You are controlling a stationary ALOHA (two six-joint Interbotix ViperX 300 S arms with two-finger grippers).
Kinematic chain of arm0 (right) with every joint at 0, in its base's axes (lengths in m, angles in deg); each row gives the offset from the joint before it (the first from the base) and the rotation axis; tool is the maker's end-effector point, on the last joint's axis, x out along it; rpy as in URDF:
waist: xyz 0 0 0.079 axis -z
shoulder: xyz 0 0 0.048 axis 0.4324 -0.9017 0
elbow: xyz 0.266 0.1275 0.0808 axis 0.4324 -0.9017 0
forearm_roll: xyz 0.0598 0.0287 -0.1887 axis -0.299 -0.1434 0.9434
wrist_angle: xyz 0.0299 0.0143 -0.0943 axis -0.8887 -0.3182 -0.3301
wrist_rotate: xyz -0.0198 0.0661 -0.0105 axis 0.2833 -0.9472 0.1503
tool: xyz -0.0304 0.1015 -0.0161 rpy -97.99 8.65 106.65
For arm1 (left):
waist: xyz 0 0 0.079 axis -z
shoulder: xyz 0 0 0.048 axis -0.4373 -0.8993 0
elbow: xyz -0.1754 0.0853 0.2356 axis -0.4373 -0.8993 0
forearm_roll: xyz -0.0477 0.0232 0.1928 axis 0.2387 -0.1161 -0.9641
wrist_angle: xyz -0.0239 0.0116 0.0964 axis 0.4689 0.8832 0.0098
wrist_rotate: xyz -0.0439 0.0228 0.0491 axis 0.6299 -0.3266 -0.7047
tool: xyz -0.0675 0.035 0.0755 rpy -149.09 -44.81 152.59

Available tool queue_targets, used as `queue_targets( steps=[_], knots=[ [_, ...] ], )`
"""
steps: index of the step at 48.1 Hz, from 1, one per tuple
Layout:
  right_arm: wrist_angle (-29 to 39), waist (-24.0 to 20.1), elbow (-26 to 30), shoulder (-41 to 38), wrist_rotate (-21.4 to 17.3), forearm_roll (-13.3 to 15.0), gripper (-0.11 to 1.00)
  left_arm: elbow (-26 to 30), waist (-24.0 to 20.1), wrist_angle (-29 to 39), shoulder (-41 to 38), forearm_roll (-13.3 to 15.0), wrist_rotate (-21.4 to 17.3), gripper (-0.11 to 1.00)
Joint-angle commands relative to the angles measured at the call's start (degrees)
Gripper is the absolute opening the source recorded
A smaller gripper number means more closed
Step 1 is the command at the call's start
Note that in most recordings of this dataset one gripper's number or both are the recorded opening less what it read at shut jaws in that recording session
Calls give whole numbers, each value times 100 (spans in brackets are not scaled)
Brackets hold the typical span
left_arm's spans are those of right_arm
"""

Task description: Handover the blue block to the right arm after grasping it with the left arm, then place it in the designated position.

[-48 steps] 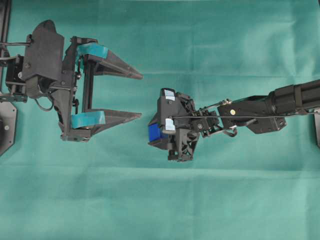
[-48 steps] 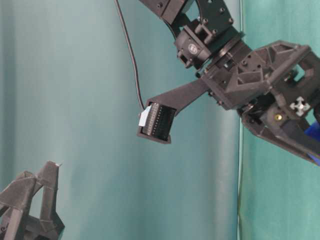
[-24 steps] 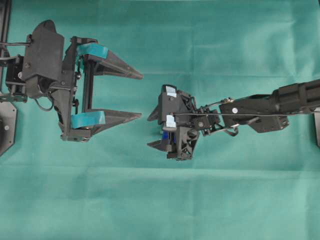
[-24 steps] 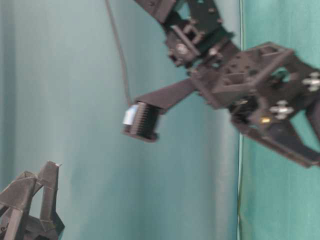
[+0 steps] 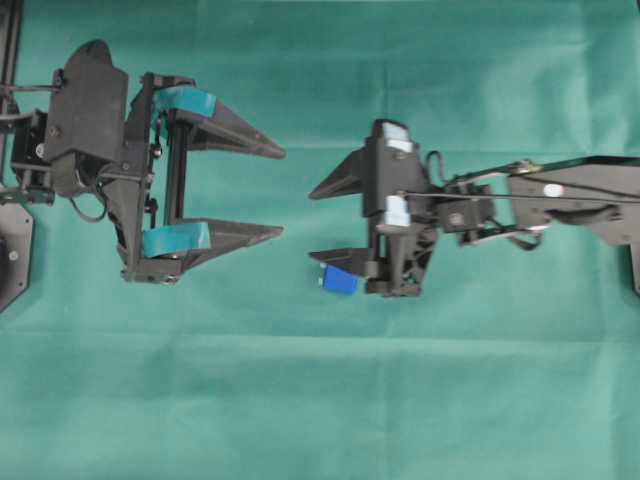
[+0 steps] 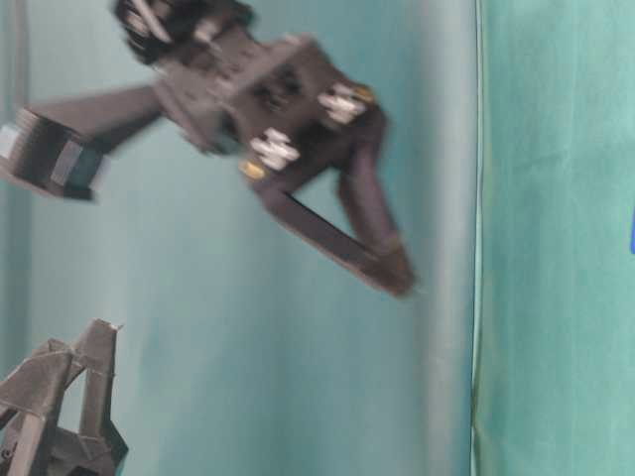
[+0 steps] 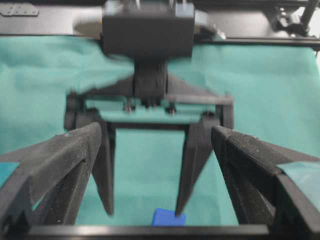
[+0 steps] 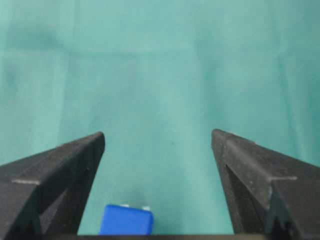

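The blue block (image 5: 340,280) sits on the green cloth (image 5: 400,400), down below my right gripper's (image 5: 325,222) wide-open jaws, closer to one finger. My left gripper (image 5: 278,192), wide too, holds nothing, farther off.

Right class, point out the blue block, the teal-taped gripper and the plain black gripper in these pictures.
blue block (image 5: 340,280): overhead view, top face.
teal-taped gripper (image 5: 280,192): overhead view, midway between its fingertips.
plain black gripper (image 5: 315,225): overhead view, midway between its fingertips.
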Motion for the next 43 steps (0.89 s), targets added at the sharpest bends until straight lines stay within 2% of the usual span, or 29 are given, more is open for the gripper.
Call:
queue_targets(
  steps=[1,16,27,43],
  knots=[
    [114,-18,18,483,9,70,85,97,9,-35,79,0,-9,99],
    [501,-18,-105,1503,9,299,85,97,9,-35,79,0,-9,99],
    [466,-18,-325,2101,9,413,85,97,9,-44,79,0,-9,99],
    [281,-18,-501,2399,9,475,85,105,9,-62,70,0,-9,99]
  ],
)
